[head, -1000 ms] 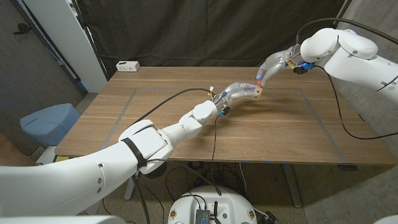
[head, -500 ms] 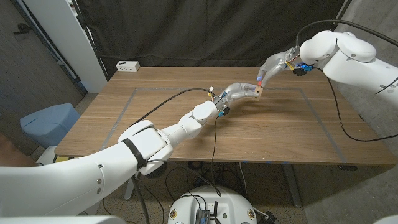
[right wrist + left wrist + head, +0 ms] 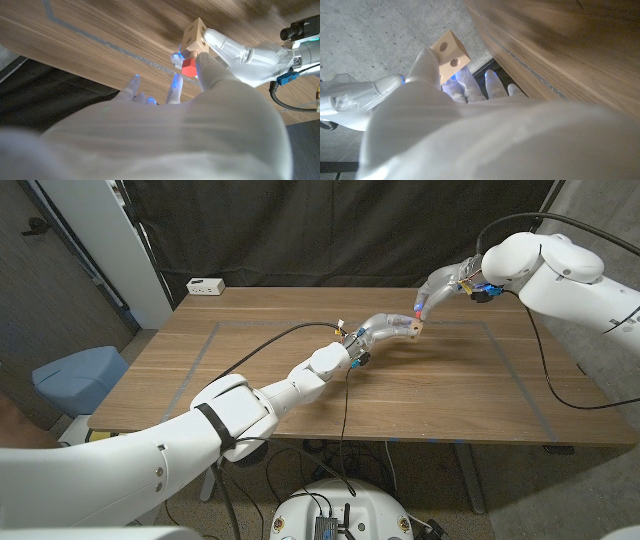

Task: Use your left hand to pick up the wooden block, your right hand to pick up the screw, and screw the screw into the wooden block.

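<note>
The small pale wooden block with round holes (image 3: 195, 34) was held off the wooden surface (image 3: 300, 395), pinched at the fingertips of the left hand (image 3: 385, 328), toward the far side of the surface. Touching the block, the red-headed screw (image 3: 188, 67) met one of its faces, its shank apparently at a hole, though how deep it sat could not be told. The right hand (image 3: 437, 288) pinched the screw's red head between thumb and a finger, its other fingers spread toward the block. Judging from this, the threading was in progress. The screw could cross-thread or jam if its axis tilted off the hole, and the block, gripped only at one end, could twist or slip from the left hand under the turning force. A white box (image 3: 205, 285) sat well apart from the block, at the far left corner.
</note>
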Available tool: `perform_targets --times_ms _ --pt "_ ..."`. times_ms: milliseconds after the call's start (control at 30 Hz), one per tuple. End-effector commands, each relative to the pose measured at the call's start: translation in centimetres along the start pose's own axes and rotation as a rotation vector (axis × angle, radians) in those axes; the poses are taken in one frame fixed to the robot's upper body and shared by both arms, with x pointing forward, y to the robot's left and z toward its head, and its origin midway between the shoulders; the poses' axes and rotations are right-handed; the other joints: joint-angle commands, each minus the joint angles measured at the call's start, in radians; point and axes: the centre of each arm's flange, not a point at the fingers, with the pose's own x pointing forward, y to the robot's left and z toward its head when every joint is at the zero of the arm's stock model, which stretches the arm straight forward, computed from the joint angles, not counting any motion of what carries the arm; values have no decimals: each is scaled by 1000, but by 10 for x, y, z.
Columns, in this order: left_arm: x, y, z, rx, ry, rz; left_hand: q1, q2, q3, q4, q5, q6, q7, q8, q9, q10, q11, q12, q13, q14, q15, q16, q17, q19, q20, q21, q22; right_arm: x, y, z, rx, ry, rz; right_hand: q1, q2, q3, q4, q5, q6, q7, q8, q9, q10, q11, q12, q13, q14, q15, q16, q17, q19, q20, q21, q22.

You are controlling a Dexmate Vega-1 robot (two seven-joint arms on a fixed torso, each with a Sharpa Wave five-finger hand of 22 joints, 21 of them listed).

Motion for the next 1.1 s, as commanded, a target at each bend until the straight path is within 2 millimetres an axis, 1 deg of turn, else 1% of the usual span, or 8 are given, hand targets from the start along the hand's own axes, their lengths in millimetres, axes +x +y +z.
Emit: perform_targets --times_ms 33,67,267,400,1100 --pt "2 -2 1 1 4 -5 2 9 8 3 5 55 9 7 4 8 -2 4 6 6 -96 -3 2 4 -1 8 1 1 1 -2 6 4 -6 1 8 6 5 -5 17 1 16 8 14 5 8 6 14 -9 8 4 10 -16 7 2" --pt "2 -2 1 1 6 -5 2 10 8 3 5 55 9 7 4 8 -2 4 6 6 -96 -4 2 4 -1 7 1 1 2 -3 7 4 -5 2 10 6 6 -5 23 3 20 10 17 6 9 6 16 -12 8 5 13 -25 7 1" --pt "2 -2 1 0 7 -5 1 11 8 4 5 55 9 7 4 8 -2 4 6 6 -95 -3 3 4 -2 7 1 2 2 -4 6 2 -12 4 19 5 7 -7 45 6 37 17 32 5 13 5 27 -24 12 7 32 -40 9 1" --pt "2 -2 0 -1 7 -4 1 11 8 4 5 56 9 8 4 8 -2 4 7 6 -95 -3 3 5 -2 8 1 3 2 -3 5 1 -9 6 26 5 8 -7 63 6 49 21 37 2 13 5 30 -27 13 8 36 -42 8 1" --pt "3 -1 -2 -4 21 -8 3 11 9 3 5 55 8 7 4 9 -2 3 7 6 -95 -4 3 5 -1 8 1 6 5 -3 12 -2 -12 10 37 -2 8 -9 107 3 85 38 55 0 15 5 42 -35 15 10 50 -46 5 0"
